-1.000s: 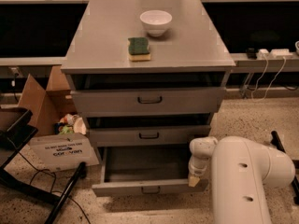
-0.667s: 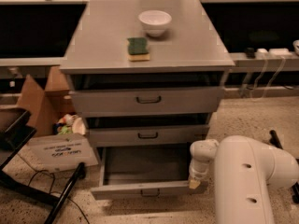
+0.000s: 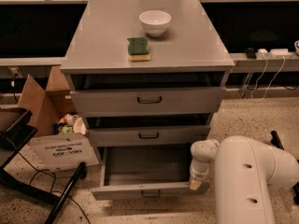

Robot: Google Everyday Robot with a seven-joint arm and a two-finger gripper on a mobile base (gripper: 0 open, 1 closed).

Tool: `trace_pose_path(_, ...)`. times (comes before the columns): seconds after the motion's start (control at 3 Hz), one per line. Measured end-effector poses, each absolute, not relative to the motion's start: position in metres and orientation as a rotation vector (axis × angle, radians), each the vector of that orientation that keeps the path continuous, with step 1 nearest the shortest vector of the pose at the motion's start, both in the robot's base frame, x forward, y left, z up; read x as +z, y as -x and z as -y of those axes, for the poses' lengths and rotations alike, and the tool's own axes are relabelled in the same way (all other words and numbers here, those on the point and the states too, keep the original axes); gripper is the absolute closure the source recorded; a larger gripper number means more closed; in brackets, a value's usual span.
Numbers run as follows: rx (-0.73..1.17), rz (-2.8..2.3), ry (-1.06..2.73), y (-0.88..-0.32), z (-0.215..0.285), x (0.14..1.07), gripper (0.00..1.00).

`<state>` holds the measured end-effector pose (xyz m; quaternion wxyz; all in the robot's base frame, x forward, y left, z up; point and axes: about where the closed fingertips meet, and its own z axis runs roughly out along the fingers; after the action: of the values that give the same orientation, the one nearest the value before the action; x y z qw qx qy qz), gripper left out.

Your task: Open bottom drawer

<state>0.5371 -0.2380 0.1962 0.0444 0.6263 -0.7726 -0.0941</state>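
Your tool (image 3: 195, 185) sat at the near right corner of the bottom drawer (image 3: 140, 191), which stood pulled out, grey inside showing; tool's grip state: couldn't tell.

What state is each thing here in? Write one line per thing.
Bottom drawer: pulled well out, nothing visible inside.
Middle drawer: barely out, if at all.
Top drawer: barely out, if at all.
Bowl: upright, looks empty.
Sponge: lying flat, green side up.
Box: open, items inside.
Gripper: at the Bottom drawer's right front corner.
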Motion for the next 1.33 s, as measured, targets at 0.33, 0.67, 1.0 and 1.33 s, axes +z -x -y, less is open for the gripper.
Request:
trace_pose_path(0.33, -0.288, 2.361, -1.914, -0.537, 0.238, 0.196, 0.40)
trace_pose_path(0.67, -0.288, 2.361, -1.914, -0.537, 0.238, 0.196, 0.16)
trace_pose_path(1.0, -0.288, 2.361, -1.914, -0.537, 0.238, 0.196, 0.00)
trace_pose_path(1.33, -0.354, 2.360, -1.895, -0.521, 0.236, 0.185, 0.04)
